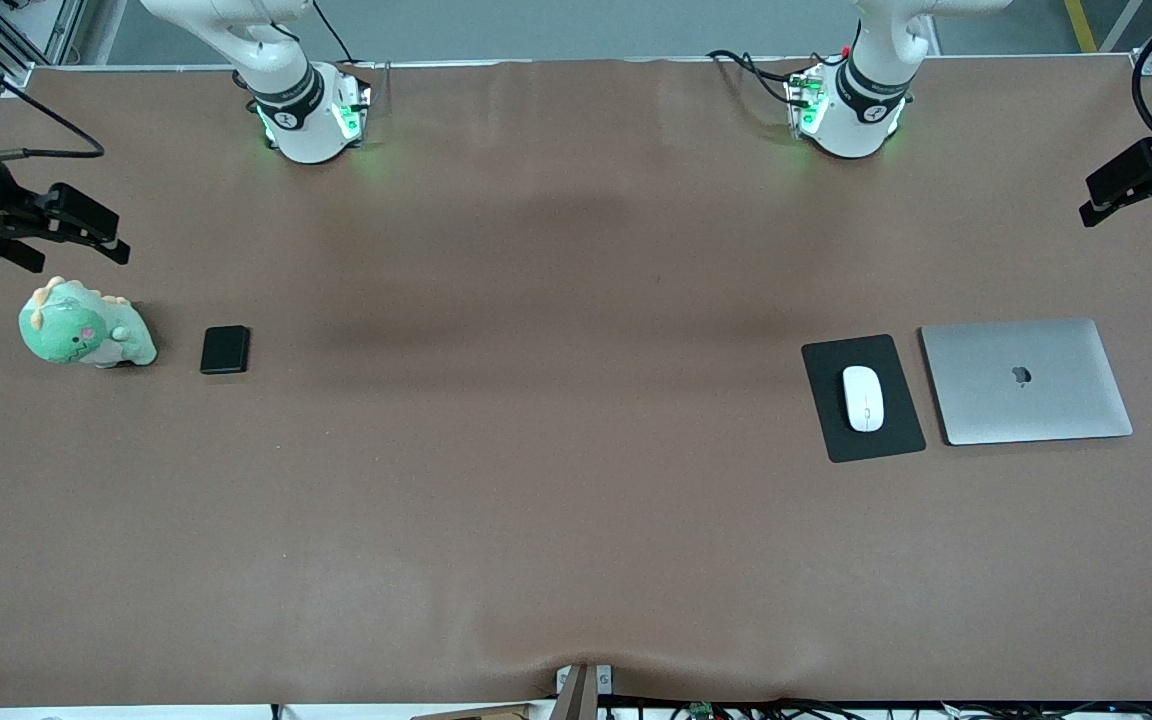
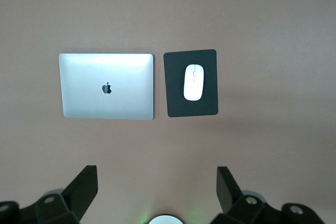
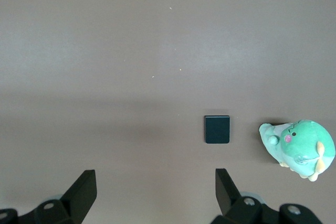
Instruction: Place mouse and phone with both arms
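Looking down, front view: both arms run out of frame above their green-lit bases, so only the bases and the pincers show.
Right pincer (image 1: 86,228): fingers spread wide, holding nothing, partly cut by the frame edge at the right arm's end of the desk (image 1: 556,520), over bare desk near the toy's spot.
Phone (image 1: 225,350): flat on the desk just beside a green dinosaur plush toy (image 1: 84,328), apart from the right pincer.
Left pincer (image 1: 1136,185): wide and empty, cut off by the frame edge at the left arm's end.
Mouse (image 1: 863,398): on the black mouse pad (image 1: 862,440), which lies just beside a closed silver laptop (image 1: 1026,385); well apart from the left pincer.
Left wrist view: only the two fingertips (image 2: 84,184) of the left pincer (image 2: 157,187) show, set wide; the mouse (image 2: 193,82) sits on the pad (image 2: 176,85) ahead of the finger gap, clear of both tips, laptop (image 2: 107,86) beside it.
Right wrist view: right pincer (image 3: 156,188) tips wide apart and empty; the phone (image 3: 217,129) lies ahead of one fingertip (image 3: 226,184), untouched, the plush (image 3: 299,148) near it.
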